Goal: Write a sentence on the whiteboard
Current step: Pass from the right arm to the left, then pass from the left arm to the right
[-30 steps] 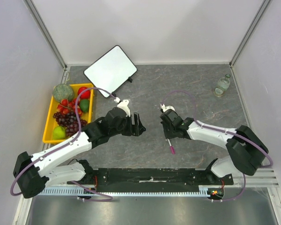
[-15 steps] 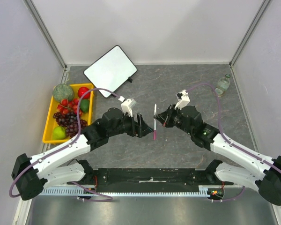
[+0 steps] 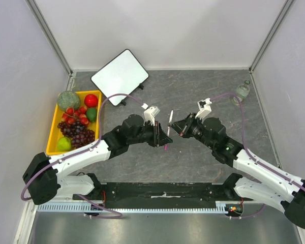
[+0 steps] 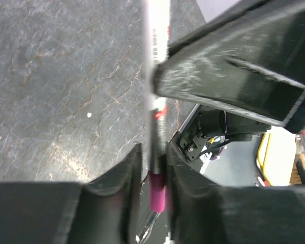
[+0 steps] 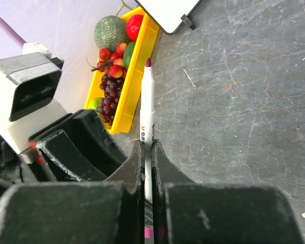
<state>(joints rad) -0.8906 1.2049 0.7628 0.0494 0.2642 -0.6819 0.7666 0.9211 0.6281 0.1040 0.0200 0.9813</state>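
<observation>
1. A yellow tray of fruit lies along the table's left edge, close against the left wall.
2. The whiteboard sits in the back-left corner, turned at an angle, and its face shows plain white. In the top view its far corner overlaps the table's back edge, and its near corner is just beside the tray.
3. The left gripper is at mid-table, fingers set close on either side of the marker's pink cap. I cannot tell whether they press it.
4. The marker is tilted between the two grippers, cap end toward the near edge.
5. The right gripper pinches the marker's white barrel and stands very close to the left gripper.
6. Open grey table runs behind the grippers, from the whiteboard to the bottle.
7. A small clear bottle stands near the back-right corner, close to the right wall and well apart from the grippers.
</observation>
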